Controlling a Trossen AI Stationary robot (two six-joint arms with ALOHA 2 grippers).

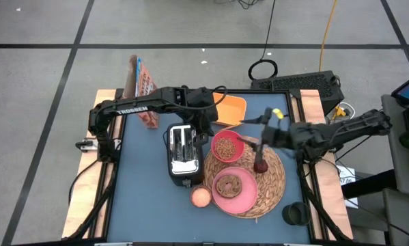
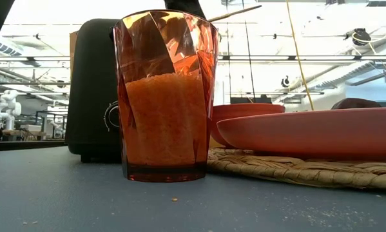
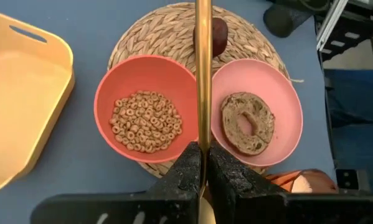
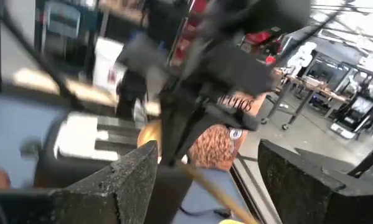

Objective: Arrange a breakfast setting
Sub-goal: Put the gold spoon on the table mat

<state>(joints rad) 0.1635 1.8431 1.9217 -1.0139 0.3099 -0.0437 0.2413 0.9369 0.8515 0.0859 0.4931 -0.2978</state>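
The left arm is extended from the table's left edge toward the middle, with its wrist turned downward. The left gripper (image 1: 205,121) is held above the table surface, and its fingers (image 3: 189,171) are pressed together. The right arm is stretched in from the right edge. The right gripper (image 1: 262,130) is held with its two fingers (image 4: 127,180) spread well apart.

even overhead light, soft shadows; right wrist view motion-blurred (low view backlit, bright ceiling glare).
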